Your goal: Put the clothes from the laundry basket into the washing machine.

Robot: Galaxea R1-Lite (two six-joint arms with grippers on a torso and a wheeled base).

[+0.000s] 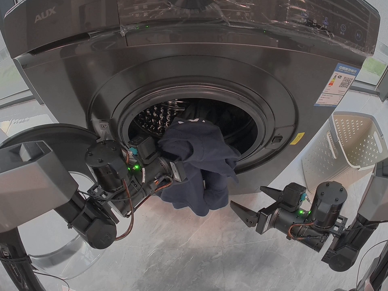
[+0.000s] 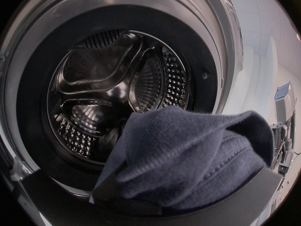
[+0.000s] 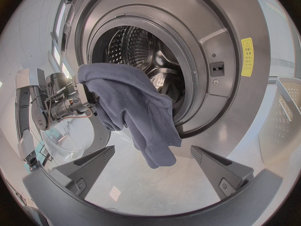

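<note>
My left gripper (image 1: 184, 170) is shut on a dark navy garment (image 1: 200, 158), held at the mouth of the washing machine (image 1: 194, 118). The cloth drapes in front of the drum's lower rim and hangs down toward the floor. Its folds (image 2: 188, 154) cover the gripper's fingers in the left wrist view, with the steel drum (image 2: 119, 88) behind. From the right wrist view the garment (image 3: 134, 107) hangs in front of the drum opening (image 3: 147, 60). My right gripper (image 1: 252, 205) is open and holds nothing, low and to the right of the hanging cloth. A dark item lies inside the drum (image 3: 171, 85).
The white perforated laundry basket (image 1: 351, 146) leans beside the machine on the right. The machine's glass door (image 1: 60, 207) stands swung open on the left, behind my left arm. The grey floor (image 1: 202, 251) lies open in front of the machine.
</note>
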